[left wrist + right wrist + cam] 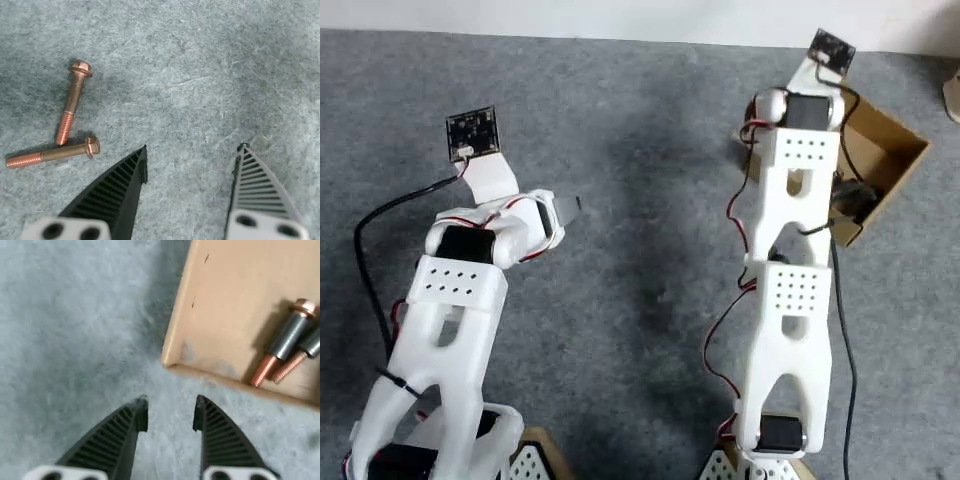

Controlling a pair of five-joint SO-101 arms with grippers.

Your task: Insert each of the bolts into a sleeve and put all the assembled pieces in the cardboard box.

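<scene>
Two bare copper bolts lie on the grey felt in the left wrist view: one bolt point(73, 101) points toward the second bolt point(52, 154), which lies crosswise at its threaded end. My left gripper point(194, 149) hovers open beside them, with nothing between its fingers. In the right wrist view the cardboard box point(230, 300) holds two bolts in dark sleeves, one assembled piece point(283, 341) in full view and another point(305, 352) at the frame's edge. My right gripper point(170, 413) is open over the felt just outside the box's corner. From above, the box point(885, 160) sits at the far right beside the right arm.
Grey felt covers the whole table point(640, 150). The left arm point(470, 280) stands at the near left and the right arm point(795, 270) stretches toward the box. Open felt lies between the two arms.
</scene>
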